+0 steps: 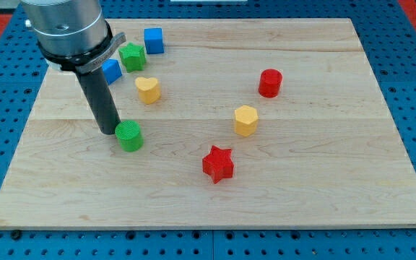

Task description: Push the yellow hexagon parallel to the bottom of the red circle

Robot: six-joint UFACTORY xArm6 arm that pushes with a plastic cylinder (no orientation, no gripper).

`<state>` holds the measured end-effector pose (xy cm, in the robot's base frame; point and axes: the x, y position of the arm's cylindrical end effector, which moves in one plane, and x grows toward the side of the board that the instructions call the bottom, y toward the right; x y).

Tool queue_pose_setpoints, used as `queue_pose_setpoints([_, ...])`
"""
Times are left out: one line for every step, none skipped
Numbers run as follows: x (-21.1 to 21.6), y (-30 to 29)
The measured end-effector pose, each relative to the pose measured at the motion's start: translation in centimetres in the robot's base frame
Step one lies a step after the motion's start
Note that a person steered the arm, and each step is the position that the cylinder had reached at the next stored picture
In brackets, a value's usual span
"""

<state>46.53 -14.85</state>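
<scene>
The yellow hexagon (pixel 245 120) stands right of the board's middle. The red circle (pixel 270 83) stands up and to the right of it, a short gap apart. My tip (pixel 109 131) rests on the board at the view's left, touching or nearly touching the left side of the green circle (pixel 129 135). The tip is far to the left of the yellow hexagon, with the red star (pixel 218 164) lying below and left of the hexagon.
A yellow heart (pixel 149 89) lies above the green circle. A green star-like block (pixel 132 56), a blue cube (pixel 154 40) and a second blue block (pixel 112 71), partly hidden by the rod, sit at the top left. The wooden board (pixel 338 180) lies on a blue pegboard.
</scene>
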Motion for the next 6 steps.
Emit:
queue_pose_setpoints([1.2,2.7])
queue_pose_setpoints([2.4,2.6])
queue_pose_setpoints([0.1,8.4])
queue_pose_setpoints([0.0,11.0])
queue_pose_setpoints([-1.1,14.5])
queue_pose_setpoints([-1.3,19.2])
